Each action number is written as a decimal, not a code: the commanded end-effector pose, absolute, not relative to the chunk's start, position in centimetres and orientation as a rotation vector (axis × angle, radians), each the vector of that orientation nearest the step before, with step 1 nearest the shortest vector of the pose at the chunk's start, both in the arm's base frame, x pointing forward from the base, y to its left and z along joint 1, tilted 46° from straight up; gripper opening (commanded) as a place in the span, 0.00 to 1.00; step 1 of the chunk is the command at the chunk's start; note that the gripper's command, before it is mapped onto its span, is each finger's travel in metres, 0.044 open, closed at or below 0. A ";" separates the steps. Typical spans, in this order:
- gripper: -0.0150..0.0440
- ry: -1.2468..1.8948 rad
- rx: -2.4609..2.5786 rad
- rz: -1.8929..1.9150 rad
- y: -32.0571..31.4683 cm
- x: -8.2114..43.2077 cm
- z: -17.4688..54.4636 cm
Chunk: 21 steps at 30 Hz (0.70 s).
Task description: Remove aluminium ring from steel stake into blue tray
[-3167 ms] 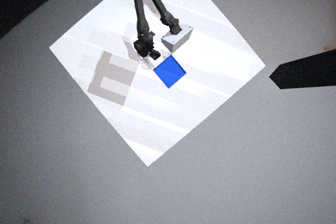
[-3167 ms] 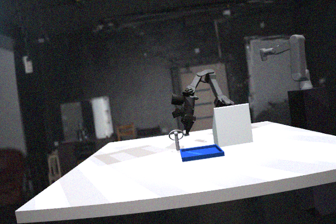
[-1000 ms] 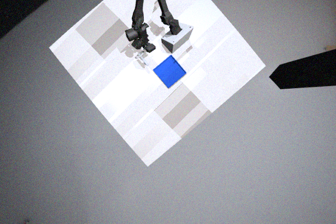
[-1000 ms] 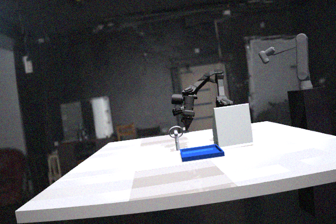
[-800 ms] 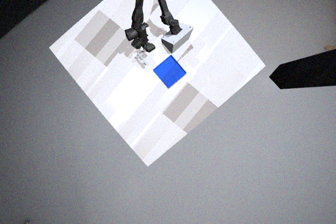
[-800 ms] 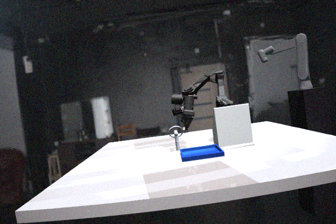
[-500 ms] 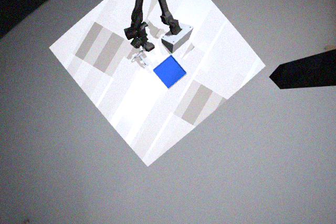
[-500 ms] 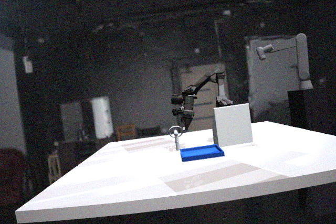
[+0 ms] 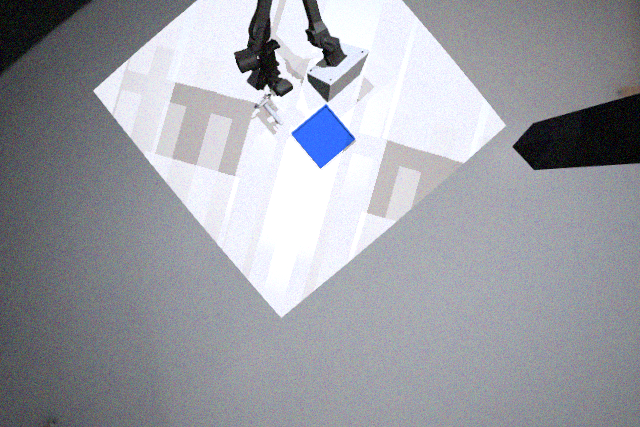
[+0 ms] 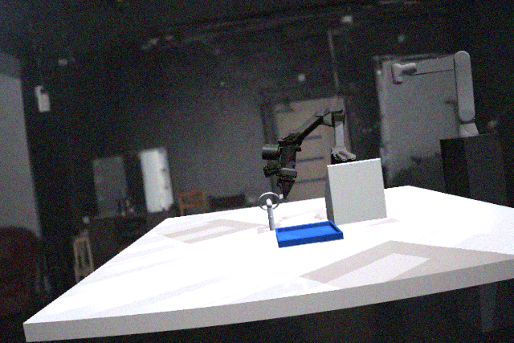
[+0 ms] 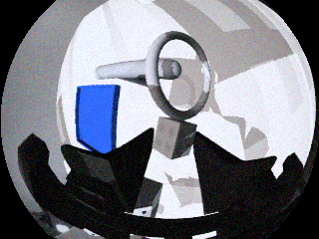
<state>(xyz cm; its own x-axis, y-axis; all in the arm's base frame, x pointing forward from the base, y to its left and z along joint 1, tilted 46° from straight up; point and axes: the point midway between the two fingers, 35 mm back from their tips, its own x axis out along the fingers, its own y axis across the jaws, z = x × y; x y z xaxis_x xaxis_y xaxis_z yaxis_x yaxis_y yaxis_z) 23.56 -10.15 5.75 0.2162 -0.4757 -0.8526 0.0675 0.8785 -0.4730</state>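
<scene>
"What stands at the left of the scene?" asks the first.

"The steel stake, upright on the table," the second answers. "The aluminium ring is up at the stake's top, well above its foot. It stands on edge rather than flat, and in the wrist view the rounded end of a bar shows through its opening. Whether the bar truly passes through, the second cannot tell."

"And the fingers?"

"Just right of the ring in the exterior view, pointing down. They are clenched on the welded tab, a small squarish block at the ring's rim."

"Further right?"

"The blue tray sits on the table near the stake, low-walled, and the ring is outside it. Beyond that, behind the tray, a pale grey block rises from the table, the arm's base mounted on its top."

"Does anything stand at the far right?"

"A second, pale arm, well apart from the table's objects, on a dark pedestal."
</scene>
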 end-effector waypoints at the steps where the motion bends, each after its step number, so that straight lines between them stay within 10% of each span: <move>1: 0.25 1.298 -0.372 -0.379 -10.2 23.7 6.1; 21: 0.25 1.298 -0.372 -0.380 -11.2 23.5 7.1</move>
